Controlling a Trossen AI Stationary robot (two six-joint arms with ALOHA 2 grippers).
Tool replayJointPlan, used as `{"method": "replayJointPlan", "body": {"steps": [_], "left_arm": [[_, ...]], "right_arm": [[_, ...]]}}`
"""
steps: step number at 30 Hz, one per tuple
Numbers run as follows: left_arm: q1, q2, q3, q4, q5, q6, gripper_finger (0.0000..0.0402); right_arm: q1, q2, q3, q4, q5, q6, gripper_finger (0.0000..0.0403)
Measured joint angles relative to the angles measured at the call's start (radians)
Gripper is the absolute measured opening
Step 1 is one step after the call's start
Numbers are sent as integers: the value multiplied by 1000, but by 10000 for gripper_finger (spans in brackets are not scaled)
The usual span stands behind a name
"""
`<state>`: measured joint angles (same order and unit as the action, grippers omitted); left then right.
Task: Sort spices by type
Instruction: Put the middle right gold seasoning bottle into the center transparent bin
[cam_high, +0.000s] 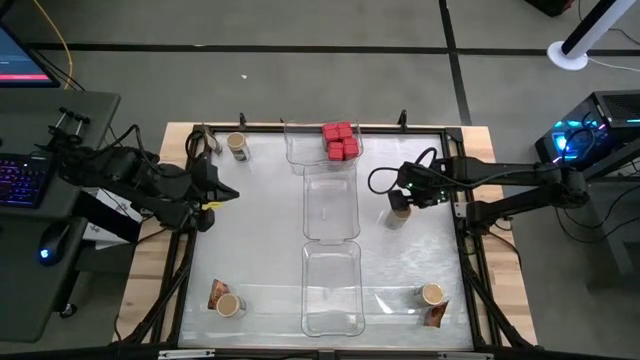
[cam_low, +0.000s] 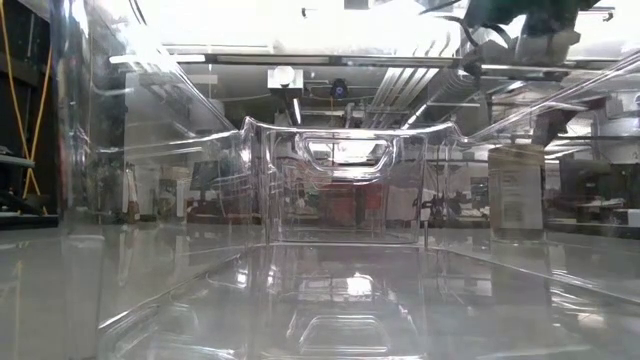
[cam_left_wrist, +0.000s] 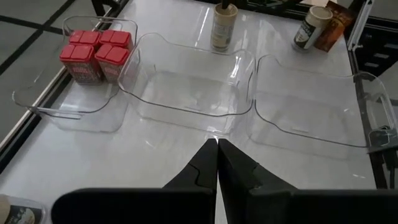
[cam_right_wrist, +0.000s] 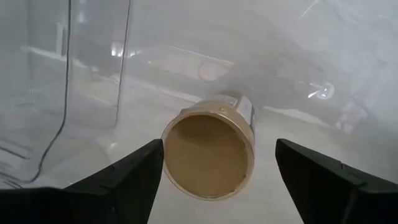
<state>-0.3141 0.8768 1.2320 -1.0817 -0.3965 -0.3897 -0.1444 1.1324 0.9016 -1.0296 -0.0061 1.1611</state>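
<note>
Four red boxy containers (cam_high: 340, 141) stand in the far clear tray (cam_high: 300, 155); they also show in the left wrist view (cam_left_wrist: 94, 53). A round jar with a tan top (cam_right_wrist: 208, 155) stands upright on the table right of the middle tray (cam_high: 331, 205). My right gripper (cam_right_wrist: 219, 152) hangs open above it, one finger on either side, touching nothing. Other jars stand at the far left (cam_high: 237, 146), near left (cam_high: 229, 305) and near right (cam_high: 431, 294). Brown-orange packets (cam_high: 217, 293) (cam_high: 436, 315) stand beside the near two. My left gripper (cam_left_wrist: 217, 163) is shut and empty at the table's left.
Three clear trays lie in a row down the table's middle; the middle tray and the near one (cam_high: 332, 290) hold nothing. A dark frame (cam_high: 465, 215) runs around the tabletop. Bare tabletop lies on both sides of the trays.
</note>
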Motion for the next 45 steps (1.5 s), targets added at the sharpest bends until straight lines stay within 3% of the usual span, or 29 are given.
{"method": "replayJointPlan", "body": {"steps": [5,12,22,28,45], "left_arm": [[0,0,0,0,0,0,0],[0,0,0,0,1,0,0],[0,0,0,-1,3,-17,0],[0,0,0,-14,2,-9,0],[0,0,0,-20,2,-10,0]], "right_arm": [[-6,0,0,17,62,-110,306],[2,3,0,41,56,-196,312],[3,58,0,26,21,-222,397],[3,58,0,56,15,-147,397],[10,65,0,25,-17,-145,397]]}}
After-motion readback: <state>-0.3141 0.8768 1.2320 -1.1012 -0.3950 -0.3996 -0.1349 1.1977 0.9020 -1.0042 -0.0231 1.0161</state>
